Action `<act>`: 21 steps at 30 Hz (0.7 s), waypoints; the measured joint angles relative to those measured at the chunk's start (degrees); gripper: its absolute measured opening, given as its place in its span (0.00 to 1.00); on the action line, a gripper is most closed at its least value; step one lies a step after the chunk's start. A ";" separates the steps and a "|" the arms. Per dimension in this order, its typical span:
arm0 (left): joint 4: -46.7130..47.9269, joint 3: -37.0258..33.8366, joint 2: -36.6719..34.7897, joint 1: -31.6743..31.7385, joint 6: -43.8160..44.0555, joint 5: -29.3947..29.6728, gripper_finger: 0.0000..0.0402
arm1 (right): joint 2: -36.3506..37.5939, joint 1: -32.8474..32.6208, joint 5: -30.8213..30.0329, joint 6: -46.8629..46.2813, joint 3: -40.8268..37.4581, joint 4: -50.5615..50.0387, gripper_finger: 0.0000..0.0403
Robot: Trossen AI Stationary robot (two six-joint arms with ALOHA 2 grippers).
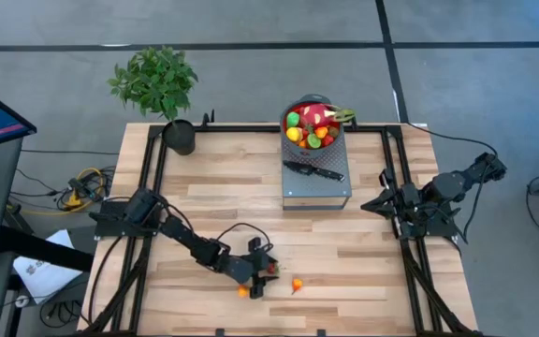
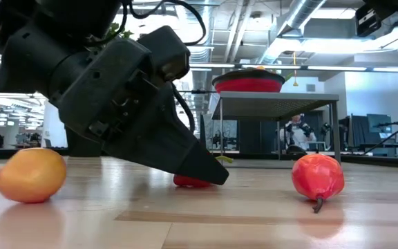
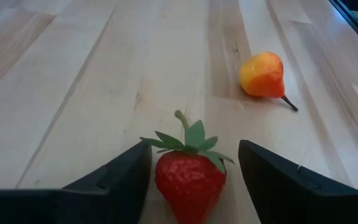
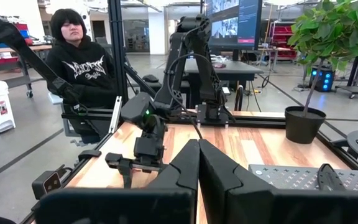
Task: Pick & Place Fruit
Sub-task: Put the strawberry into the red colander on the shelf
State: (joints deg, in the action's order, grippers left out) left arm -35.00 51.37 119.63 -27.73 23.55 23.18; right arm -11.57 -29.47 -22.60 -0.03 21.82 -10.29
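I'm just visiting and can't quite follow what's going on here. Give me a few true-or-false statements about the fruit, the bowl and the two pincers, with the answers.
1. A strawberry lies between the open fingers of the left pincer. True.
2. The right pincer is holding a fruit. False: it is shut on nothing, waiting at the table's right edge.
3. The red bowl stands on a grey platform and has fruit in it. True.
4. The knife lies inside the bowl. False: it lies on the platform beside the bowl.
5. The wooden table has no loose fruit on it. False: besides the strawberry, an orange fruit and a red-orange stemmed fruit lie there.
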 joint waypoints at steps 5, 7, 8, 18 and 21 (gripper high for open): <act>0.17 0.00 0.00 0.02 0.02 -0.13 0.56 | 0.00 0.00 0.01 0.00 0.00 0.03 0.00; 0.27 0.00 0.02 0.02 0.02 -0.13 0.54 | 0.00 0.00 0.01 0.00 0.00 0.00 0.00; 0.31 0.00 0.02 0.02 0.04 -0.13 0.53 | 0.00 0.00 -0.01 0.00 0.00 0.03 0.00; 0.50 -0.07 0.09 0.07 0.24 -0.07 0.36 | 0.00 0.00 0.01 0.00 0.00 0.00 0.00; 0.50 -0.07 0.11 0.07 0.76 -0.09 0.35 | 0.00 -0.02 -0.01 0.00 0.00 0.00 0.00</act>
State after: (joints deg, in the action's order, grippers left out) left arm -34.50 51.31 119.74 -27.66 24.31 23.09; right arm -11.57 -29.50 -22.61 -0.03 21.82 -10.28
